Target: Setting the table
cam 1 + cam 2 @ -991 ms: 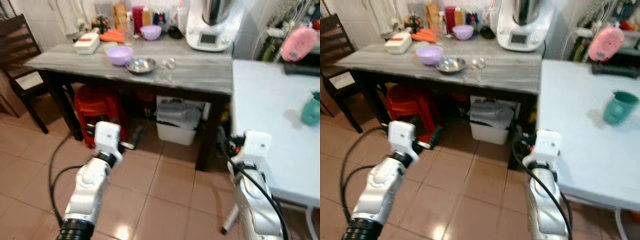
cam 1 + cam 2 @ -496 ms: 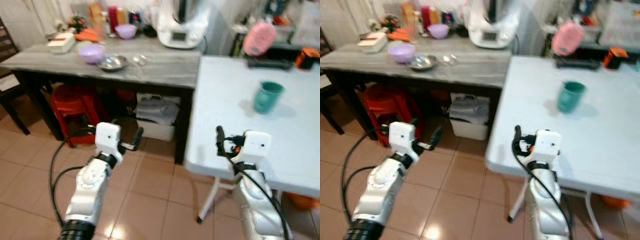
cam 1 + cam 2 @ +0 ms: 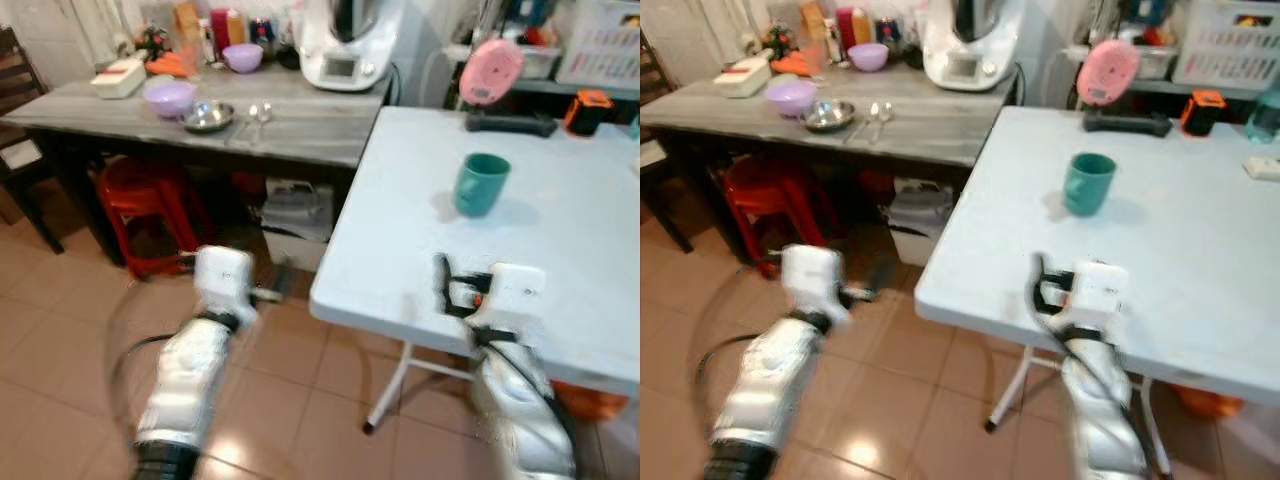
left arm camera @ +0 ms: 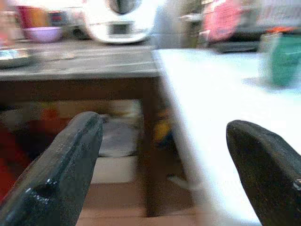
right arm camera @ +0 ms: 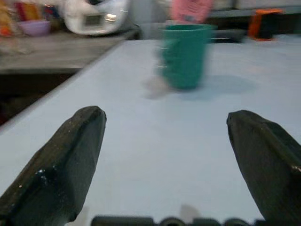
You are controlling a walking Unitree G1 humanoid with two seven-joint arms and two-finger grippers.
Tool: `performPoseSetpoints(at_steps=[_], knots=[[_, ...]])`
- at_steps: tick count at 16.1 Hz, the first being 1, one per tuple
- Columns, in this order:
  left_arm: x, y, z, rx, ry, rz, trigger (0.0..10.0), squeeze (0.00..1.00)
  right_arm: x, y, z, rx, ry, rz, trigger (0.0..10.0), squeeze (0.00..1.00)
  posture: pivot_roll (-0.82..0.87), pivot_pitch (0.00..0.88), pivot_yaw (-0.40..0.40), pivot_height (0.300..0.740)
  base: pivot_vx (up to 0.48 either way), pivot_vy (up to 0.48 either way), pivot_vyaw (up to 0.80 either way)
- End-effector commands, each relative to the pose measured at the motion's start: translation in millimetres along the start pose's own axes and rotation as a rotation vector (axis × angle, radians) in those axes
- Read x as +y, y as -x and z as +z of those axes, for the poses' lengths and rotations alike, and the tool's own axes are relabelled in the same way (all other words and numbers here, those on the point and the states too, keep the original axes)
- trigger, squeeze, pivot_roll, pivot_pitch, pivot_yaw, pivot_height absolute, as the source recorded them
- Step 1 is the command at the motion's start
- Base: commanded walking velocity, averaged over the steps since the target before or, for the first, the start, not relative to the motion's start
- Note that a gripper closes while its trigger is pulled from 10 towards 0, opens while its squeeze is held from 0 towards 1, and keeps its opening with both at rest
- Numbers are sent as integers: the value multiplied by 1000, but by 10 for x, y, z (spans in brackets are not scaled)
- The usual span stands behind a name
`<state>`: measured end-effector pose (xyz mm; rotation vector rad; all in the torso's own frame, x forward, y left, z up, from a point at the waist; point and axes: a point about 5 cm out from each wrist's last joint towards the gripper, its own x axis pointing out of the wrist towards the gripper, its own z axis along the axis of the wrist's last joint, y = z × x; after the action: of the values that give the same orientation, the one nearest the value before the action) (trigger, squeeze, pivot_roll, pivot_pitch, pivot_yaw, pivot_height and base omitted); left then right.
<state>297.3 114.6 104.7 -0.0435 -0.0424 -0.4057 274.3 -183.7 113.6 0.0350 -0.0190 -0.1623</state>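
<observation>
The robot faces the white table (image 3: 560,250) with both grippers spread and empty — the right gripper (image 5: 160,155) over its near edge, pointed at the green cup (image 3: 480,184) mid-table, likely its next reach — the left gripper (image 4: 160,155) low beside it.

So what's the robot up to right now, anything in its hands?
Both jaws open, empty. Right gripper over the white table, facing the green cup. Left gripper off the table's edge. Nothing between gripper and cup.
</observation>
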Motion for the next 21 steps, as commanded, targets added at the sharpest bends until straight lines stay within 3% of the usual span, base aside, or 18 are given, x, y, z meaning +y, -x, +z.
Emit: performPoseSetpoints(at_steps=[1, 7, 10, 15, 21], knots=[[120, 16, 60, -18, -26, 24, 10000, 0, 82, -16, 26, -10, -15, 22, 10000, 0, -51, 0, 33, 740, 0, 0, 0], [70, 40, 47, -23, -5, -40, 10000, 0, 75, -20, 42, -16, -8, 28, 10000, 0, -55, 0, 28, 740, 0, 0, -288], [67, 39, 48, -23, 5, -49, 10000, 0, 109, -18, 105, -57, 42, 56, 10000, 0, -55, 0, 27, 740, 260, 0, 0], [38, 34, 49, -27, 15, -65, 10000, 0, 117, -24, 116, -63, 42, 57, 10000, 0, -57, 0, 29, 740, 305, 0, 0], [24, 37, 42, -26, 21, -76, 10000, 0, 124, -19, 105, -62, 46, 60, 10000, 0, -60, 0, 30, 740, 317, 0, -390]])
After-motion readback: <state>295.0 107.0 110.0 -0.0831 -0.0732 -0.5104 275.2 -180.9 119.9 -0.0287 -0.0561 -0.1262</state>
